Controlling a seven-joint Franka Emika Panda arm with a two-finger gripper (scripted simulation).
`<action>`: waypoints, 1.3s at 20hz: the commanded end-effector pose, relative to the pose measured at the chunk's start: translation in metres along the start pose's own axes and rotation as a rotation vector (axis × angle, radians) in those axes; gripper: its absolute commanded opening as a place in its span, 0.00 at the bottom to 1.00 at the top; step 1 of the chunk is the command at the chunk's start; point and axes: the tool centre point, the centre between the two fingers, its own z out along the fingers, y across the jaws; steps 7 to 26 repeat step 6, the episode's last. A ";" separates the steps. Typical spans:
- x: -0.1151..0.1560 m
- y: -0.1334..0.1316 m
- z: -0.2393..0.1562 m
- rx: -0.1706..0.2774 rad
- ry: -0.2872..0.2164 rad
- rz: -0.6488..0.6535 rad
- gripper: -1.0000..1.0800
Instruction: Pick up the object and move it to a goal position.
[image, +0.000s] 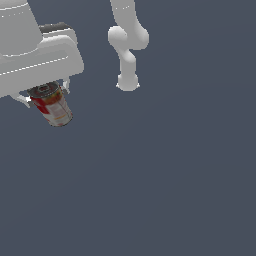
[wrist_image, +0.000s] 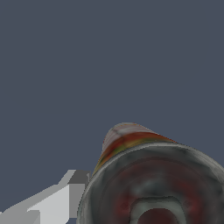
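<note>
Can (image: 52, 106) is sitting at the exterior view's upper left, pinched near its lid between the two fingers of the tool (image: 46, 93), so the tool is clamped on it. Label reads red and white, lid dark metal. The can is hanging upright, plumb under the tool.

Step in hand, as I'm reading it: grasp is done and the carry phase is running. No shadow or contact patch is showing under the can, so I'm judging it as lifted off the grey table (image: 165, 190), though height can't be confirmed from these renders. No goal marker is showing in either view, so I can't say which way the goal lies or how far along the carry is.

Next move is calling for a steady translate toward the goal with the clamp held firm; with the can upright and gripped high, it's looking prone to pivoting or slipping between the fingers if the move is jerky.

Arm pose: wrist and hand are filling the upper left corner close to the camera. Further right, the arm's links (image: 128, 42) are rising out of frame from a base (image: 127, 82) standing on the table.

Wrist view is showing the can lid (wrist_image: 162, 188) right up close, one finger (wrist_image: 61, 199) beside it.
</note>
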 end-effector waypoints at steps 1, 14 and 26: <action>-0.001 0.003 -0.006 -0.003 0.003 -0.001 0.00; -0.001 0.004 -0.008 -0.003 0.003 -0.001 0.00; -0.001 0.004 -0.008 -0.003 0.003 -0.001 0.00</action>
